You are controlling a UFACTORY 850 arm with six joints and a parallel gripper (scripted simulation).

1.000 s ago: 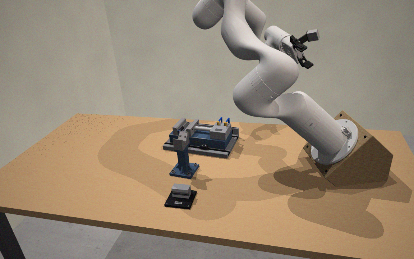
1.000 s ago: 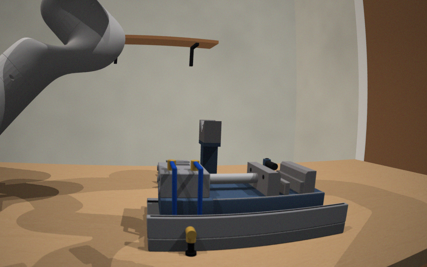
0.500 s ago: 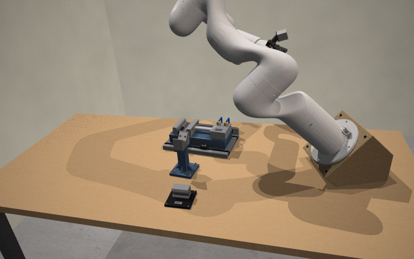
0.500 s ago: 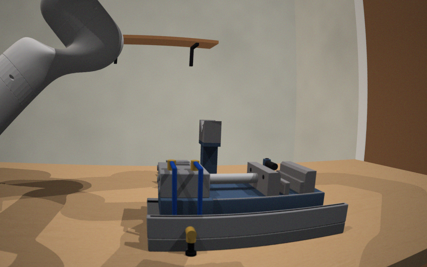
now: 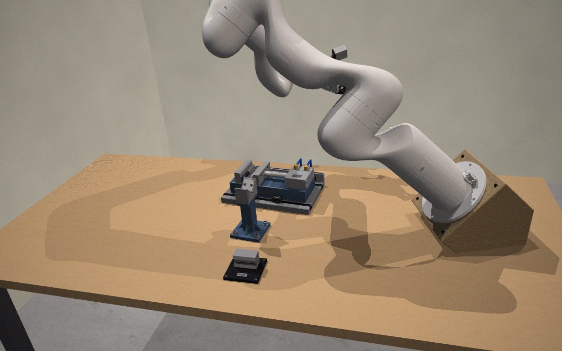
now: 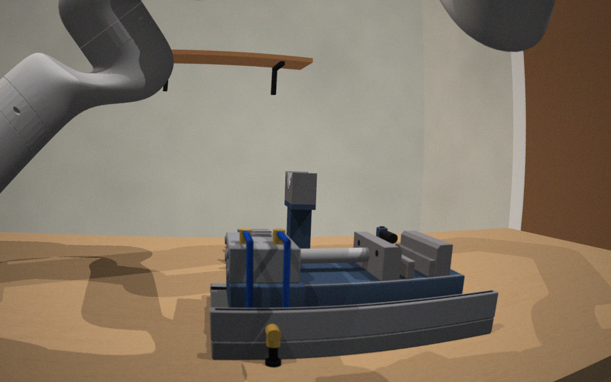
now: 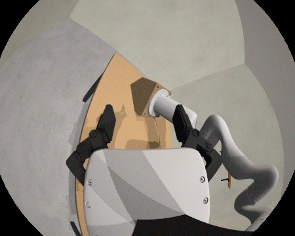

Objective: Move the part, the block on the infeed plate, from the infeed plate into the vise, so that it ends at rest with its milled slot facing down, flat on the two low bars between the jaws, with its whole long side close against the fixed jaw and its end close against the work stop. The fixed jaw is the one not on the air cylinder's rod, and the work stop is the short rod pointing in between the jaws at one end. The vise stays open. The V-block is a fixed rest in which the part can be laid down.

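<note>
Part sits near the table's front edge; we should lower our wide, empty tool squarely over it.

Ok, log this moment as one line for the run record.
part: on infeed plate | gripper: open, holding nothing, high above table | vise: open, no part inside | V-block: unused

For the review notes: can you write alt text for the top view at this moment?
A white robot arm curls high above a wooden table, far from everything on it. A grey block sits on a black plate near the front edge, with a blue stand and an open vise behind it.
</note>
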